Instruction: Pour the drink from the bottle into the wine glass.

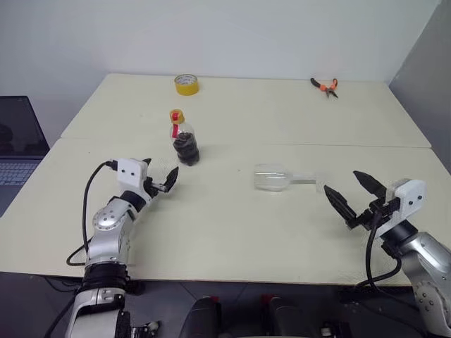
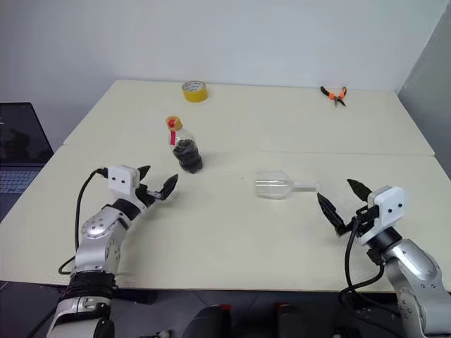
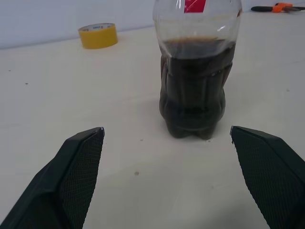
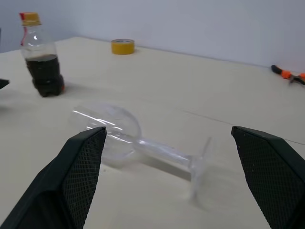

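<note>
Your bottle (image 1: 184, 140) stands upright on the table (image 1: 232, 225), capped, half full of dark drink (image 3: 194, 86), just ahead of the left gripper (image 1: 161, 178), jaws wide; the clear glass (image 1: 276, 177) lies on its side, foot toward the right gripper (image 1: 354, 193), also wide.

On the table (image 1: 232, 239), the bottle (image 1: 184, 139) stands left; the wine glass (image 1: 276, 177) lies on its side to the right; tape roll (image 1: 186, 84) and pliers (image 1: 325, 86) sit far.

Silver-grey arms; white wrist housings; black cables; black, seemingly mesh-textured tool fingers (image 3: 71, 181).
</note>
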`<state>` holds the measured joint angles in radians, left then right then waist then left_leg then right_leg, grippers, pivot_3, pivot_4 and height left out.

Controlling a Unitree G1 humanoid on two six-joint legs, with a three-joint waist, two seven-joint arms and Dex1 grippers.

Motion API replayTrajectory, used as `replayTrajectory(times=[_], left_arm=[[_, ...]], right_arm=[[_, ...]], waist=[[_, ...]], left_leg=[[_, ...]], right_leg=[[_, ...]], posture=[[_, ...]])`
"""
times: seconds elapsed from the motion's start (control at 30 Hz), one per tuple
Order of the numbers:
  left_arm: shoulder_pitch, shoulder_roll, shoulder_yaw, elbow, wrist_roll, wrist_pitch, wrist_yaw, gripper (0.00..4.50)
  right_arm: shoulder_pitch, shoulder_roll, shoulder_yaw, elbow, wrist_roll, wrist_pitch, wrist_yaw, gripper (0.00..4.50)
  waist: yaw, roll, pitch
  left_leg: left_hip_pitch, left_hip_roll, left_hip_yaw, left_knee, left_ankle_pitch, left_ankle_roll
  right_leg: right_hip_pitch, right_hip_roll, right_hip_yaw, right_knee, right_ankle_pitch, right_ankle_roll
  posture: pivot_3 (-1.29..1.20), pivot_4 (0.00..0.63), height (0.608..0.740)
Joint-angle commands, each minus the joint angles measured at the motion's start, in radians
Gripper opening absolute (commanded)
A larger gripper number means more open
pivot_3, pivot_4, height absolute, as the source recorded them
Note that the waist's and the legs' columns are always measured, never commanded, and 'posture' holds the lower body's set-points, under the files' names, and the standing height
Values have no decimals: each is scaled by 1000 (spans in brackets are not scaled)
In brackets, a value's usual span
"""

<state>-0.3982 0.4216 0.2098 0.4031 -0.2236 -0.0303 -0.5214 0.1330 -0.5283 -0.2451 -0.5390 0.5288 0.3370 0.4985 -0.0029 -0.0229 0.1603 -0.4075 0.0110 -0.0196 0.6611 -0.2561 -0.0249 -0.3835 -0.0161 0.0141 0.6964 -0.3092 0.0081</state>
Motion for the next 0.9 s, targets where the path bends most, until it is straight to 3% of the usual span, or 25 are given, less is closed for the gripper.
replayTrajectory(times=[0.03, 0.27, 0.6, 0.7, 0.9], left_arm=[[-53, -10, -20, 4, 1, 14, -1, 4480], [-126, -34, -70, 77, 67, -28, 37, 4480], [-173, -52, -33, 141, 13, -12, 32, 4480], [-203, -46, -40, 191, 61, -19, 103, 4480], [-241, -48, -55, 258, 58, -24, 36, 4480]], right_arm=[[-29, -24, 40, -67, 0, 30, 18, 4500], [-46, -35, 94, -75, -28, 30, 48, 4500], [-58, -35, 103, -60, -42, 24, 81, 4500], [-68, -36, 113, -53, -48, 21, 89, 4500], [-104, -41, 126, -67, -27, 43, 110, 4500]], waist=[[0, 0, 0], [0, 0, 0], [0, 0, 0], [0, -1, 0], [0, -1, 0]], left_leg=[[0, 0, 0, 0, 0, 0], [0, -1, 0, 0, 0, 0], [0, 0, -1, 0, 0, 0], [0, 0, -1, 0, 0, 0], [0, -1, -1, 0, 0, 0]], right_leg=[[0, 0, 0, 0, 0, 0], [0, 0, 0, 0, 0, 0], [0, 0, 0, 0, 0, 0], [0, 0, 0, 0, 0, 0], [0, 0, -1, 0, 0, 0]], posture=[[0, 150, 740], [0, 150, 740], [0, 150, 740], [0, 150, 740], [0, 150, 740]])
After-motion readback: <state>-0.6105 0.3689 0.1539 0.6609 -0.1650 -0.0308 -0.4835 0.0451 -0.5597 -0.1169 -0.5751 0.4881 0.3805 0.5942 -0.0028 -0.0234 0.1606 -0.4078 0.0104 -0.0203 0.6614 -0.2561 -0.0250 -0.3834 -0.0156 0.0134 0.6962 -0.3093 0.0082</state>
